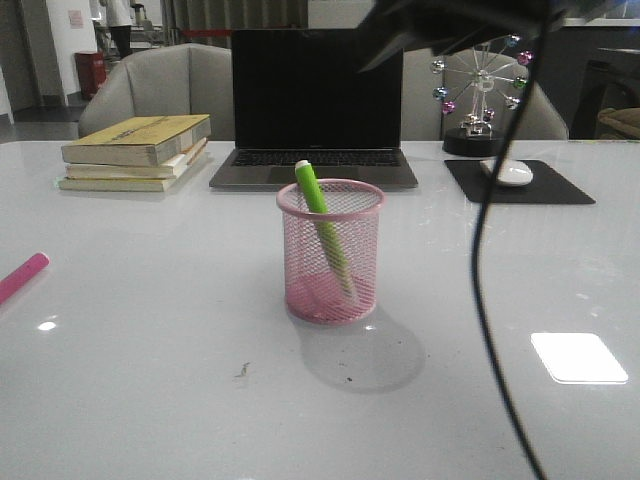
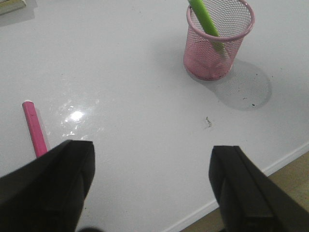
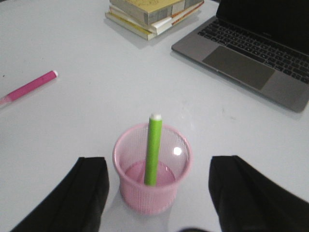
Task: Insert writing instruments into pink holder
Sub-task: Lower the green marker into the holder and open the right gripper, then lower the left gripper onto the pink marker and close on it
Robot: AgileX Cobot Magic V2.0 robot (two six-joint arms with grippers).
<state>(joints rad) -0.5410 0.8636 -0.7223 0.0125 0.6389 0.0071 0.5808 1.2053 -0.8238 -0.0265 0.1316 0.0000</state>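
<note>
1. The pink holder stands upright on the white table, about midway between the left and right edges and in front of the laptop.
2. The lime green marker is inside the holder, leaning, its white end sticking up above the rim on the far side and its lower end resting on the holder's base.
3. The pink-red marker lies flat on the table near the left edge, well apart from the holder; only part of it shows in the front view.
4. The left hand is spread wide and holds nothing; it hangs above the table toward the near edge, with the pink-red marker just beside one of its fingers in its wrist view.
5. The right hand is also spread wide and empty, moving high above the table to the right of the holder, which shows between its two fingers.
6. Along the far edge sit a stack of books toward the left corner, an open laptop in the middle, and a white mouse on a black pad to the right, behind which stands a small Ferris-wheel ornament.
</note>
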